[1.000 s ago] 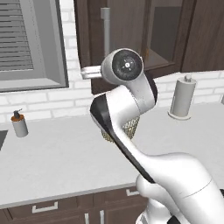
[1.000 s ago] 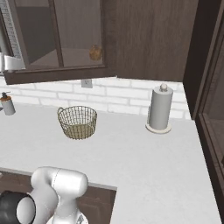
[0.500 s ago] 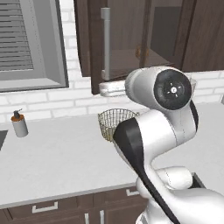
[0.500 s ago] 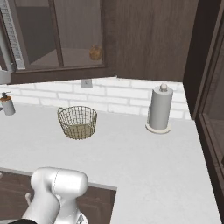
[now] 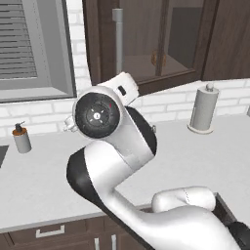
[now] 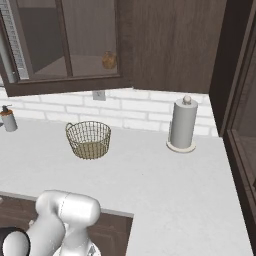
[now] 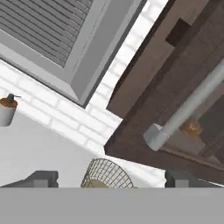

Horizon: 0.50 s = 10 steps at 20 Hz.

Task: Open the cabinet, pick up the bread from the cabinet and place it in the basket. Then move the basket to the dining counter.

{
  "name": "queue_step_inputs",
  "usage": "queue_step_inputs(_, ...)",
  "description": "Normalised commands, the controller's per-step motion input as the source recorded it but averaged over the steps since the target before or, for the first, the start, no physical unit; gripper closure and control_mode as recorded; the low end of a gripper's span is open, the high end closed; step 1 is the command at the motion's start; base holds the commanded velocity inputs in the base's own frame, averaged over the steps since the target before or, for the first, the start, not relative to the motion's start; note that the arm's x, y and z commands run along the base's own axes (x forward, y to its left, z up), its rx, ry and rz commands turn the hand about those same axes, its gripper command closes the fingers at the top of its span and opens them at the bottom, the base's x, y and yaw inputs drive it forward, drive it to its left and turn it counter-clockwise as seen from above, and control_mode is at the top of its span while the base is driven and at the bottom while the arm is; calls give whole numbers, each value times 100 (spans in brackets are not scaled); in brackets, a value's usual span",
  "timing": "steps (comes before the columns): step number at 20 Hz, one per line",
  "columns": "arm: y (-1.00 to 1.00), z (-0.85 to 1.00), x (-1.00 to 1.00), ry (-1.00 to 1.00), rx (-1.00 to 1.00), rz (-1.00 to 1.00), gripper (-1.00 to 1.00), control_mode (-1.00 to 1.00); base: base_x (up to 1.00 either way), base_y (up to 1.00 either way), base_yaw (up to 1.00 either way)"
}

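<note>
1. Inspecting the bread (image 6: pixel 109 60): it sits on the shelf inside the cabinet (image 6: pixel 165 45), behind the glass. In my hand view it shows as a golden lump (image 7: pixel 191 127) just past the bar handle (image 7: pixel 188 107).
2. The cabinet door (image 5: pixel 105 44) looks swung open towards me in the left base view, its handle (image 5: pixel 117 41) on the near edge. I judge the opening step largely done and the reach for the bread not yet begun.
3. My gripper (image 7: pixel 112 178) has its jaws spread wide apart and holds nothing; the tips flank the rim of the basket (image 7: pixel 106 174) at the bottom of the hand view.
4. The basket (image 6: pixel 88 139) stands on the worktop (image 6: pixel 190 190) below the cabinet, apart from the paper towel holder (image 6: pixel 182 124) and well apart from the soap dispenser (image 6: pixel 7 119).
5. Risk: the handle and door edge lie between my fingers and the bread. A straight reach could strike either and swing the door.
6. Risk: the roll is small and lumpy. Closing off-centre could push it deeper along the shelf or let it slip out over the worktop.
7. My arm is well clear of the basket and only hides it from the left base view.
8. Writing: no brand, label or lettering is legible anywhere.
</note>
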Motion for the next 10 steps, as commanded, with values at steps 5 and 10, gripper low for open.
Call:
queue_step_inputs(5,86,-3,100,12,-44,0,-100,-100,0,0,0)
queue_step_inputs(10,35,-26,100,7,-37,-1,-100,-100,0,0,0)
